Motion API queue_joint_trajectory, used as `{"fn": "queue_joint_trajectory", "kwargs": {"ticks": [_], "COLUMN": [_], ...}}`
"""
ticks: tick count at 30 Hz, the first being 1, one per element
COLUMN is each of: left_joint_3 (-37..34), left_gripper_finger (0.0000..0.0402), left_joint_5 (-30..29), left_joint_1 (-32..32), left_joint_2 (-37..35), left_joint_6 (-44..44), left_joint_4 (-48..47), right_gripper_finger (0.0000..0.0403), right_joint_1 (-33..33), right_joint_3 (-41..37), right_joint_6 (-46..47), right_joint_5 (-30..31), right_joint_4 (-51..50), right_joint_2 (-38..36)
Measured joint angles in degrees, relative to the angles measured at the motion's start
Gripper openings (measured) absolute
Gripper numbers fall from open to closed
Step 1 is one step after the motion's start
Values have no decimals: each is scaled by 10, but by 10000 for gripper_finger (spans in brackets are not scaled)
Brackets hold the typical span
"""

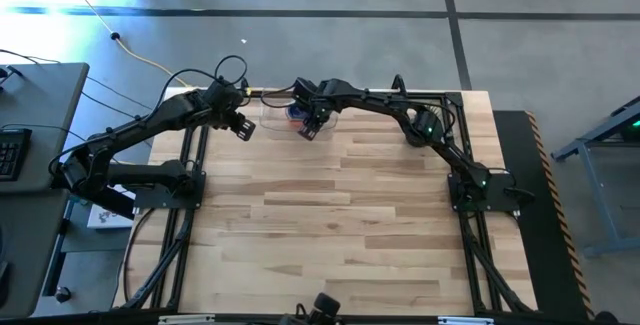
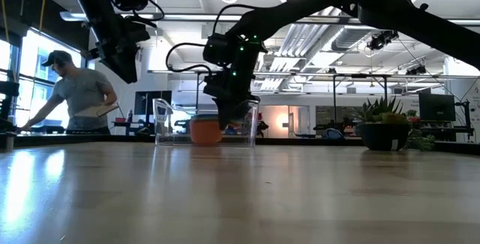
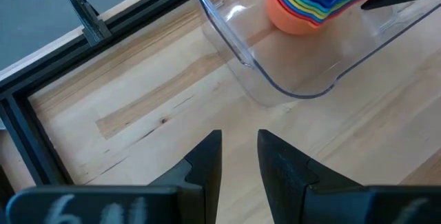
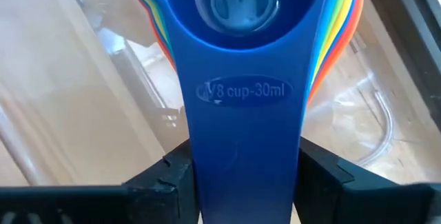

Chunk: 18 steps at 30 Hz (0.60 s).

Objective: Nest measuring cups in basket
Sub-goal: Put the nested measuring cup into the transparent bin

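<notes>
At the far edge of the bench (image 1: 340, 225) stood one clear basket (image 3: 303, 79) holding a single nested stack of measuring cups (image 3: 303, 7), orange outermost, then yellow, green and blue layers visible; the full count could not be told. The right claw (image 4: 244, 176) sat over the basket, its two fingers flanking the blue cup's handle (image 4: 244, 114); whether they gripped it I could not tell. The left claw (image 3: 239, 158) hovered beside the basket, slightly parted, holding nothing.
</notes>
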Motion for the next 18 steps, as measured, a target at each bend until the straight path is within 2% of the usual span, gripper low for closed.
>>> {"fn": "queue_joint_trajectory", "kwargs": {"ticks": [8, 18], "left_joint_3": [0, 0], "left_gripper_finger": [85, 85], "left_joint_5": [0, 0], "left_joint_1": [0, 0], "left_joint_2": [0, 0], "left_joint_6": [0, 0], "left_joint_4": [0, -2], "right_gripper_finger": [170, 223], "right_joint_1": [0, 0], "right_joint_3": [0, 1], "right_joint_6": [-2, 9], "right_joint_5": [-18, -24], "right_joint_4": [13, 12], "right_joint_2": [0, 0]}}
